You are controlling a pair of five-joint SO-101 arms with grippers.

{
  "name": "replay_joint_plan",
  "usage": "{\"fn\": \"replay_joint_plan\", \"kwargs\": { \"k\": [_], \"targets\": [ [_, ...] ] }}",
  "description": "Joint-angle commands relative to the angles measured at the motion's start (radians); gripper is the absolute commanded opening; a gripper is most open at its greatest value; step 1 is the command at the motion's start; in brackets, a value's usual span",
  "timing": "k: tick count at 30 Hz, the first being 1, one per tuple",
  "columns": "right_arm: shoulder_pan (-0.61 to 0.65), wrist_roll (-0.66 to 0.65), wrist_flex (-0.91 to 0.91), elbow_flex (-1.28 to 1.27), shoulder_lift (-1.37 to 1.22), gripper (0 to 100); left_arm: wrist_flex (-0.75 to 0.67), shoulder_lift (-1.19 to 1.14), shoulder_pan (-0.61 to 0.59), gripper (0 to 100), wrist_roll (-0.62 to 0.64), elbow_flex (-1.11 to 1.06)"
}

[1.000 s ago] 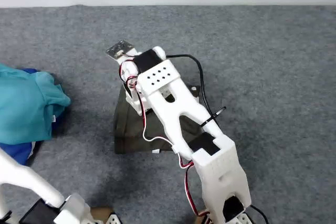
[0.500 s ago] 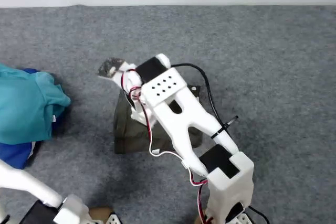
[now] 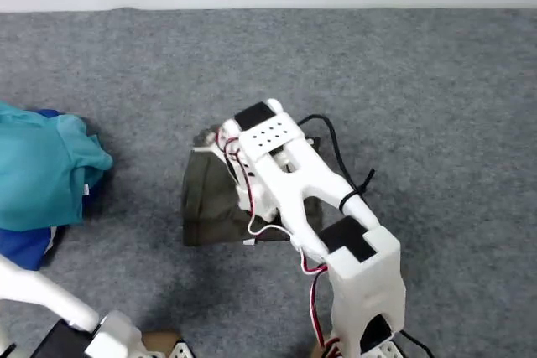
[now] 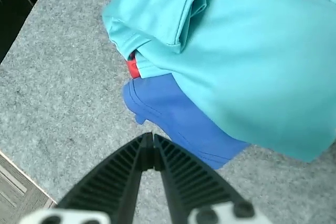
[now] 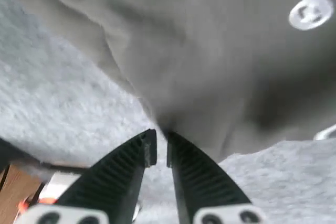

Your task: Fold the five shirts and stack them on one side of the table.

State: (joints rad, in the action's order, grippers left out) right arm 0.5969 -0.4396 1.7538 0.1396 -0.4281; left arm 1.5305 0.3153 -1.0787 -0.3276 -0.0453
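An olive shirt [image 3: 205,203] lies partly folded at the middle of the grey table. My right gripper [image 3: 208,138] sits low at its near side, right of the middle, under the white arm stretched across the cloth. In the right wrist view the jaws [image 5: 157,142] are pinched on an edge of the olive shirt [image 5: 210,51]. A teal shirt [image 3: 38,169] lies on a blue shirt [image 3: 25,245] at the left edge. My left gripper [image 4: 153,142] is shut on nothing, just off the blue shirt's [image 4: 178,119] hem, with the teal shirt [image 4: 252,51] beyond it.
The left arm's white link [image 3: 42,291] crosses the near left corner. The table's edge [image 4: 21,177] drops off close beside the left gripper. Bare grey carpet [image 3: 436,106] covers the right half and the far side up to the white wall.
The right gripper has swung back toward the near side and come down. The left arm and the shirt pile have not moved.
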Motion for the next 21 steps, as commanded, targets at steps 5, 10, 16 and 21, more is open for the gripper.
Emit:
{"fn": "replay_joint_plan", "kwargs": {
  "k": [5,10,16,21],
  "targets": [
    [-0.038,-0.086,0.039,-0.195,0.116,4.2,-0.020,0.029,-0.005,1,0.002,0.002],
    [-0.033,-0.084,0.028,-0.123,0.295,4.6,-0.021,0.029,-0.005,1,0.003,0.002],
    [0.021,-0.080,-0.147,-0.023,0.315,4.7,-0.025,0.029,-0.005,1,0.006,0.004],
    [0.033,-0.086,-0.320,-0.021,0.208,4.3,-0.025,0.031,-0.005,1,0.006,0.007]
  ]
}}
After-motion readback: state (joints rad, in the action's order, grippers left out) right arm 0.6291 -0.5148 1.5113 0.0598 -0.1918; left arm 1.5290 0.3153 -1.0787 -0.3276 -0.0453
